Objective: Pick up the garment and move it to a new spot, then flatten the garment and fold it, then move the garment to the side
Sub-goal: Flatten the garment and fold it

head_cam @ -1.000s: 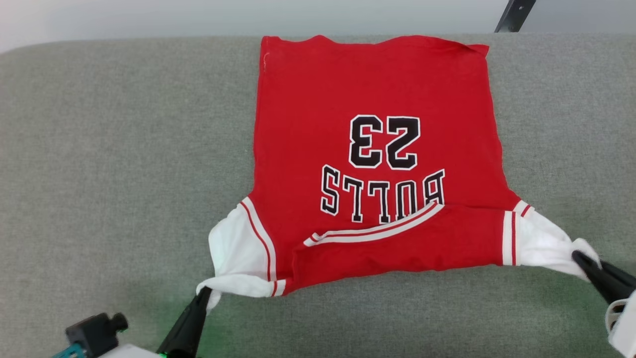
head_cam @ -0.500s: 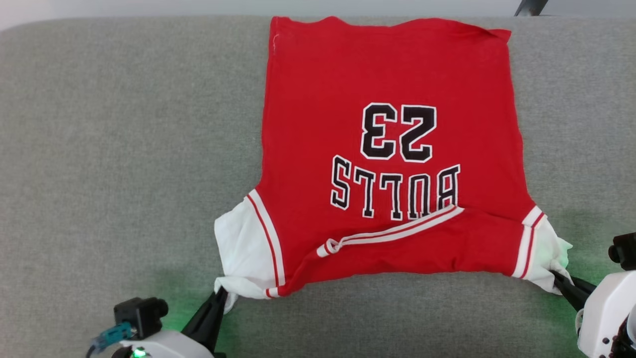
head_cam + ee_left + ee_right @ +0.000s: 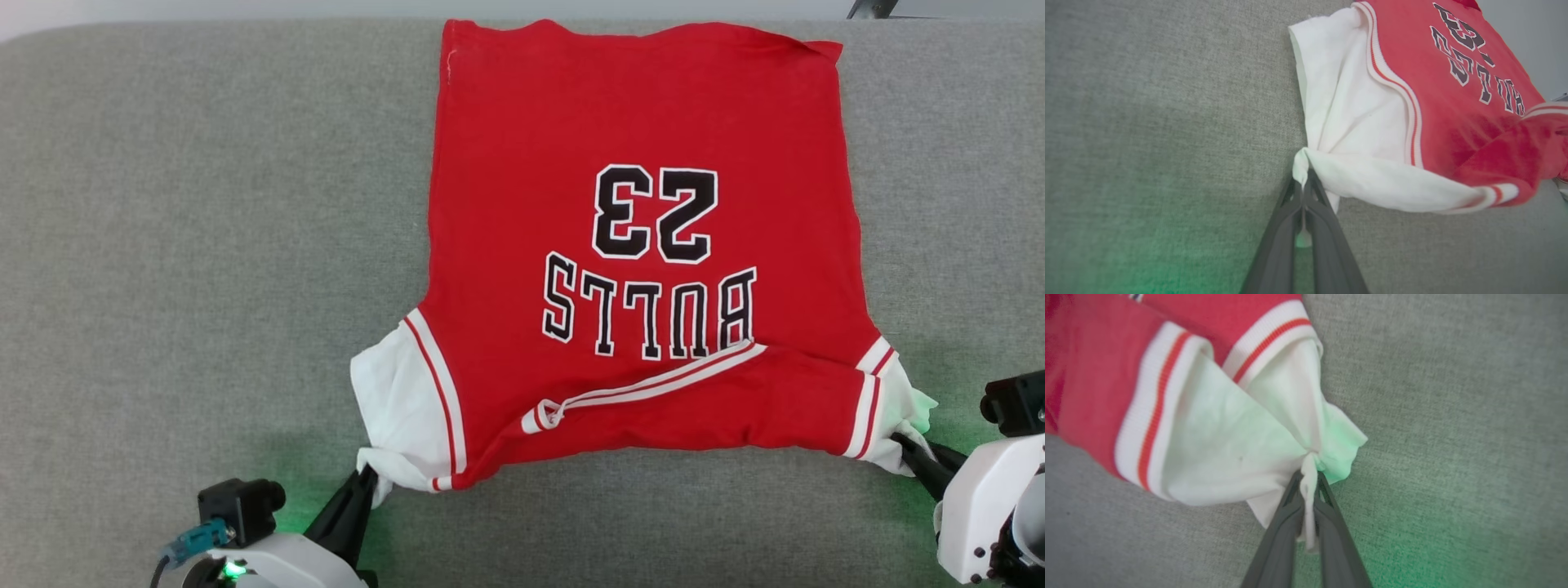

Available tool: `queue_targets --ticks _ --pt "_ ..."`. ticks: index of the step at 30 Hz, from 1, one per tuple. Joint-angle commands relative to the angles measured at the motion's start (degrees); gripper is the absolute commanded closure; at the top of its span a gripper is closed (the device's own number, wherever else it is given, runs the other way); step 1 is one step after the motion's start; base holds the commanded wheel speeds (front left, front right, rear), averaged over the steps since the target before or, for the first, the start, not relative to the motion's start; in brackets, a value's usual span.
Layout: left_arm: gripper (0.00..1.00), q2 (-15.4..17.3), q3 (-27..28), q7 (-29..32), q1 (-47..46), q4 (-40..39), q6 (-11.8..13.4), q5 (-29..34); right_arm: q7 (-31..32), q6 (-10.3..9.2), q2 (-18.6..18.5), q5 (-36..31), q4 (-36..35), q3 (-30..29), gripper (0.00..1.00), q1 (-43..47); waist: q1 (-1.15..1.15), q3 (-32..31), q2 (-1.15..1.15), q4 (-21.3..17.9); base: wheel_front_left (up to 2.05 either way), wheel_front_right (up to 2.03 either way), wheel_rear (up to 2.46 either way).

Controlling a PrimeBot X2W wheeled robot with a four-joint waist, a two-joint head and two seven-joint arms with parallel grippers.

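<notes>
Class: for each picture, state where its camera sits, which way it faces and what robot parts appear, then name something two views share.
Head view: on the head, facing forward and down at the garment on the grey surface; left gripper, right gripper at the bottom.
Left wrist view: left wrist, looking along its shut fingers at a pinched white sleeve.
Right wrist view: right wrist, looking along its fingers at the other sleeve.
Shared: head and left wrist views both show the BULLS lettering.

Drawn closer to the black "BULLS 23" lettering (image 3: pixel 649 261) by the right dark-fingered gripper (image 3: pixel 900 441): white sleeve end (image 3: pixel 902 408) of the red soft jersey shirt (image 3: pixel 571 122), stretched out before, now bunched. Just below the lettering, curled into small loop: striped white trim (image 3: pixel 545 414).
</notes>
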Motion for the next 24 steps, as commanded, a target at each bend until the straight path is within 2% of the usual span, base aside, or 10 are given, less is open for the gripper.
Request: queue_targets --ticks 1,6,11,14,18,24 --pt "1.00 -0.67 -0.62 0.87 0.27 1.20 0.37 -0.46 0.37 -0.24 0.42 -0.71 1.59 1.63 0.00 0.36 0.00 -0.55 0.00 -0.33 0.00 0.00 0.00" --pt "1.00 -0.77 -0.42 0.26 1.51 0.97 0.51 -0.90 0.95 -0.17 -1.31 0.71 -5.52 -2.34 0.00 0.53 0.00 -1.73 0.00 -0.64 0.00 0.00 0.00" --pt "1.00 -0.97 -0.70 0.23 1.69 0.07 0.76 -0.70 7.62 -0.17 -3.47 2.85 -15.25 -8.59 0.00 0.61 0.00 -1.81 0.00 -0.11 0.00 0.00 0.00" --pt "1.00 -1.03 -0.79 0.38 0.85 -0.65 0.87 -0.37 11.07 -0.17 -4.24 4.21 -19.01 -12.49 0.00 -3.02 0.00 -0.86 0.00 0.62 0.00 0.00 0.00" --pt "1.00 -1.56 -1.23 0.63 -1.22 -1.51 0.79 0.50 14.04 -0.17 -4.13 3.46 -16.14 -12.65 0.00 -11.34 0.00 1.40 0.00 2.12 0.00 0.00 0.00" --pt "1.00 -2.91 -2.50 1.27 -4.94 -1.74 -0.05 2.10 19.05 -0.17 -3.66 0.49 -1.49 -6.05 0.00 -28.72 0.00 5.72 0.00 6.02 0.00 0.00 0.00"
